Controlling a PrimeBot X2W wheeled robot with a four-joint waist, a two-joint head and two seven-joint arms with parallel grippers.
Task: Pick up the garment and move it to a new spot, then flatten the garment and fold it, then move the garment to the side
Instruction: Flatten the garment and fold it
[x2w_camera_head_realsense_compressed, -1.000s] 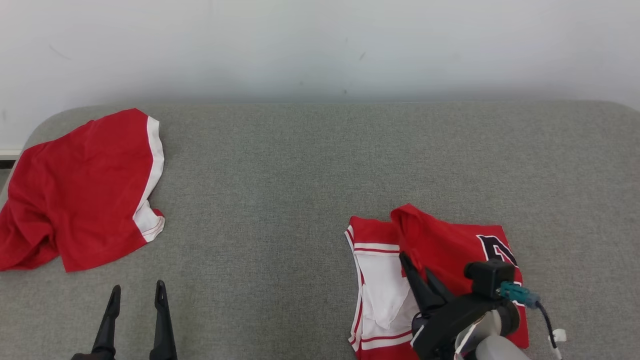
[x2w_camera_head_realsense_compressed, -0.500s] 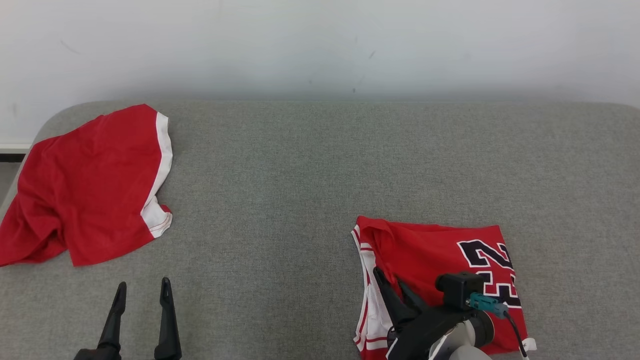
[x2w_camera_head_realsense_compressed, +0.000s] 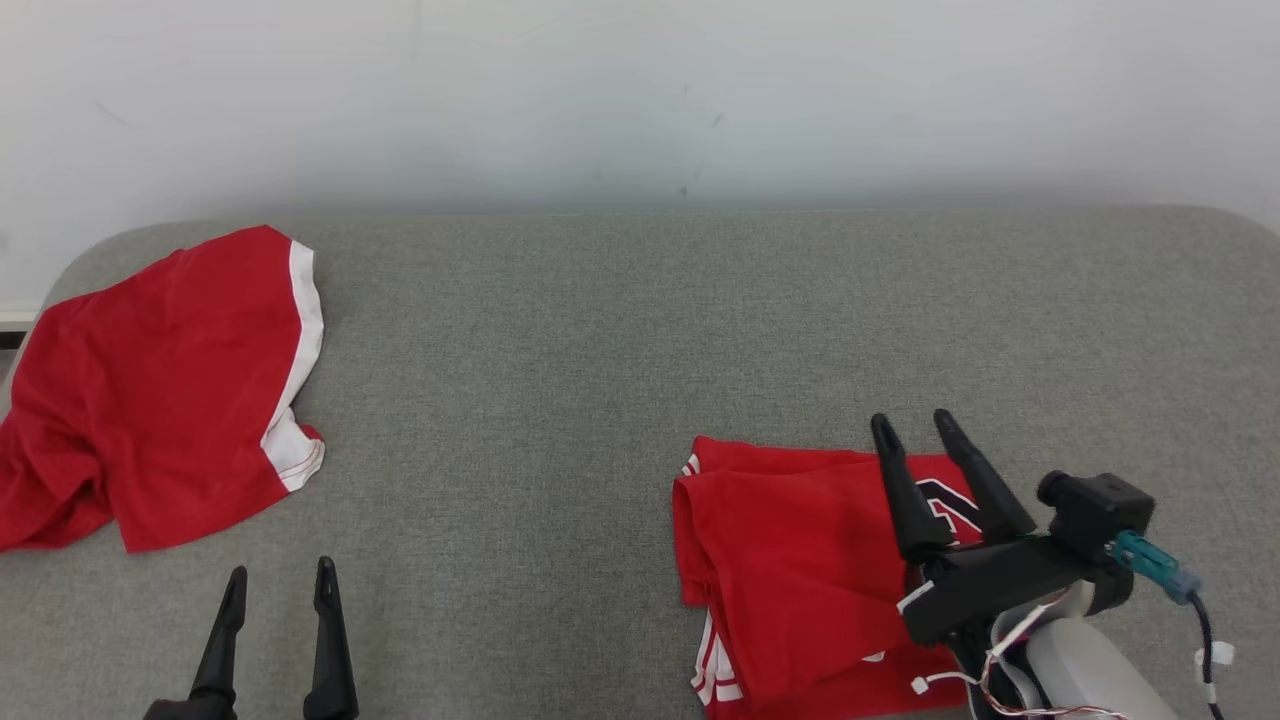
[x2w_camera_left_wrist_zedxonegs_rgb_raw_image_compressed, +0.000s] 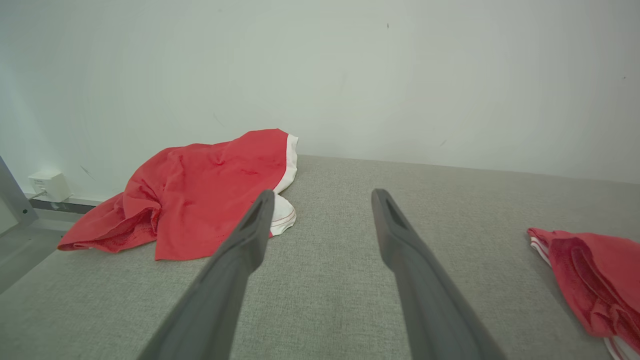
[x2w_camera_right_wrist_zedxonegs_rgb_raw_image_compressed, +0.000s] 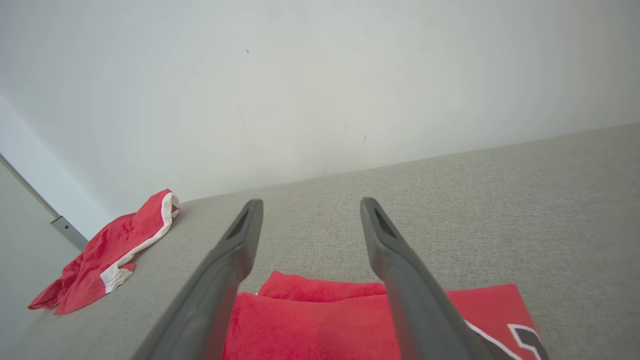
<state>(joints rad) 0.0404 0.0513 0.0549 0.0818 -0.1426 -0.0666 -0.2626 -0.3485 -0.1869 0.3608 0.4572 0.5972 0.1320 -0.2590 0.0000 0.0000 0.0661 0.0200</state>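
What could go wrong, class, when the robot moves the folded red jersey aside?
1. The jersey is folded unevenly, white trim poking out at its near left corner; dragging it by one side may undo the fold.
2. The right gripper's fingers stand open over the cloth, and loose wires under that wrist could snag it.
3. Another red garment lies crumpled far left; pushing that way risks a tangle.

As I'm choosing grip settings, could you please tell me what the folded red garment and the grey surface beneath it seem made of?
Folded red garment: thin, soft fabric, probably a synthetic sports jersey; matte, limp folds, white trim, dark printed number. Grey surface: woven upholstery-like cloth, matte, with a fine flecked weave; rounded corners suggest padding.
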